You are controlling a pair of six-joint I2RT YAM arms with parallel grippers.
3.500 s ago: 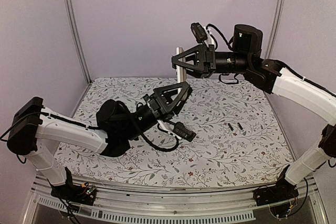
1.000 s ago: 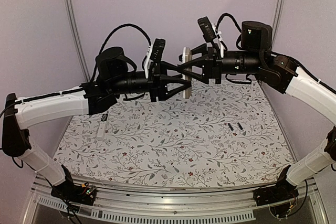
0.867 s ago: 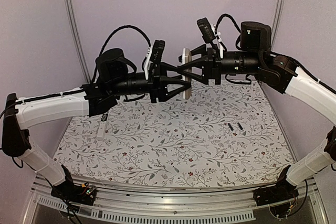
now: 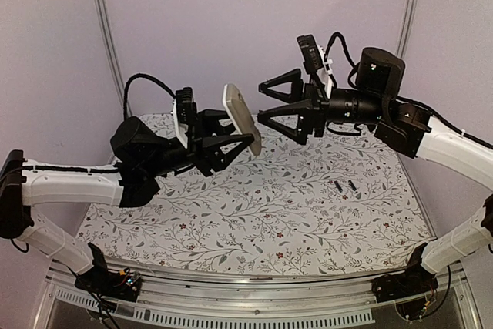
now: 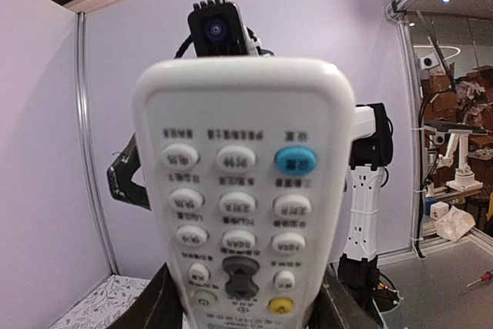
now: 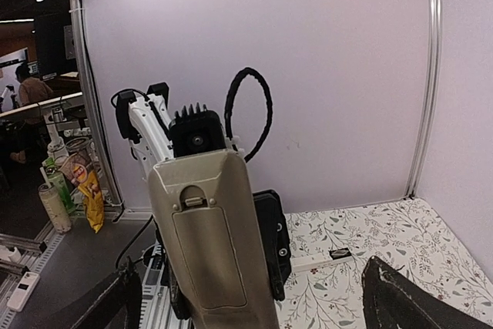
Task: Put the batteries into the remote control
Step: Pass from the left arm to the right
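The remote control (image 4: 241, 119) is white, held up in the air by my left gripper (image 4: 243, 142), which is shut on its lower end. In the left wrist view its button face (image 5: 243, 198) fills the frame between the fingers (image 5: 164, 303). In the right wrist view its beige back with the closed battery cover (image 6: 219, 244) faces the camera. My right gripper (image 4: 264, 102) is open and empty, just right of the remote and apart from it; its jaws stand wide in the right wrist view (image 6: 250, 276). Two black batteries (image 4: 345, 186) lie on the table at the right.
The table has a floral cloth (image 4: 293, 213) and lilac walls with metal posts (image 4: 105, 36) behind. A small white bar with a black end (image 6: 320, 260) lies on the cloth beneath the left arm.
A second ago both grippers met at the remote in mid-air. Now the right gripper has let go and opened, and the left arm has drawn back left with the remote.
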